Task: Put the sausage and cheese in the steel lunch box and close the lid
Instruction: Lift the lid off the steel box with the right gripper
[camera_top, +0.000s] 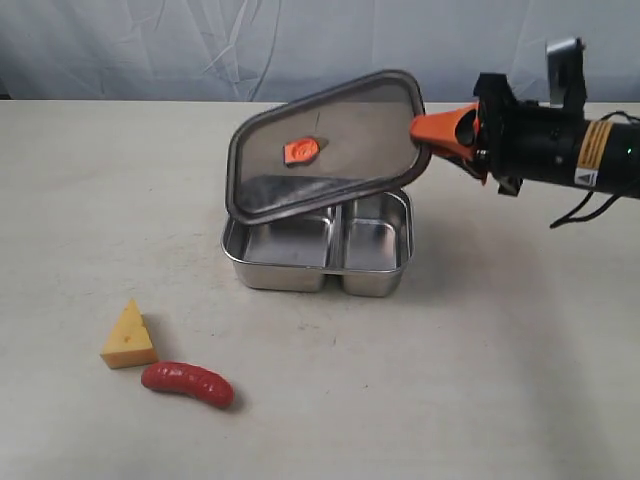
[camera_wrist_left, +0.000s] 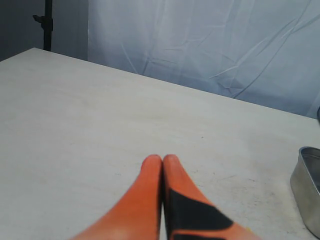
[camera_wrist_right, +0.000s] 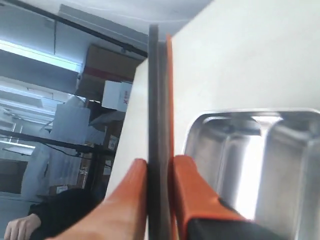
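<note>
Pinching the dark see-through lid (camera_top: 325, 150) firmly edge-on with right gripper (camera_top: 420, 132), raise it clear of shiny steel lunch box (camera_top: 300, 280); left gripper (camera_wrist_left: 162, 159) clenched empty.

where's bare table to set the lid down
Bare table right of the steel lunch box and in front of it; also left of it, behind the cheese. Crowded: front-left, where cheese and sausage lie, and the box under the held lid.

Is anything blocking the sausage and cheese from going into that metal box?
Nothing lies between them on the table. Only the lid, pinched by the right gripper, hangs tilted over the box, which still looks open from the front.
</note>
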